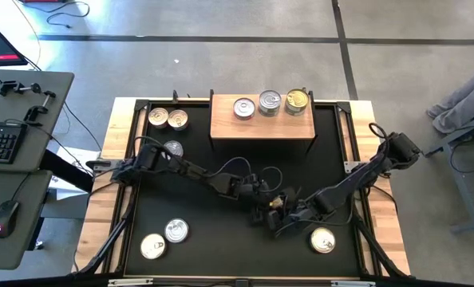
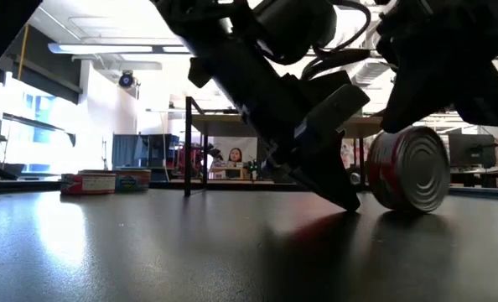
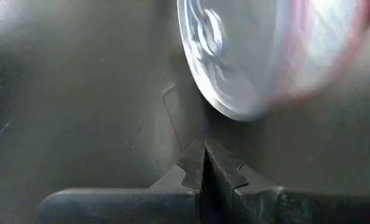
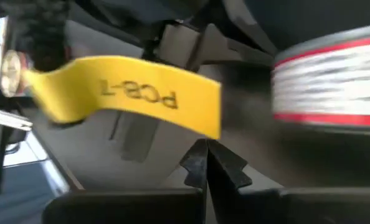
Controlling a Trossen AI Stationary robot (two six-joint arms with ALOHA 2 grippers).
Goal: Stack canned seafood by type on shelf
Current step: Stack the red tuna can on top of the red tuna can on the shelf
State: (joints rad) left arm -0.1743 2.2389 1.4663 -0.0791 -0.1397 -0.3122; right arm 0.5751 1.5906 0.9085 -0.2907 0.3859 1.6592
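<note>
Black matting covers the table [image 1: 189, 263], with the shelf [image 1: 262, 127] at 12 o'clock carrying three tins [image 1: 270, 104] in a row along its far edge. Loose tins: two [image 1: 167, 119] at 10 o'clock beside the shelf, one [image 1: 173, 148] just below them, two [image 1: 164, 239] at 7 o'clock, one [image 1: 322, 240] at 5 o'clock. Both arms meet at table centre. Left gripper [image 3: 203, 163] has its fingers pressed together, holding nothing; right gripper [image 4: 207, 163] is likewise pressed together and empty. One red-labelled tin [image 2: 410, 169] stands on its edge on the mat, just beside the left fingers [image 2: 337, 189] in the low view. Hazards, as judged: a tin on edge rolls freely, so any nudge from closed fingertips may send it away across the mat or off the table. Both wrists crowd the same spot; a cable or the yellow tag [image 4: 126, 90] could snag, and the arms could collide. Fingers must spread before any grasp; a flat lid offers little purchase, so a pinch on the rim may slip. Types must match before stacking, or the shelf row ends up mixed
</note>
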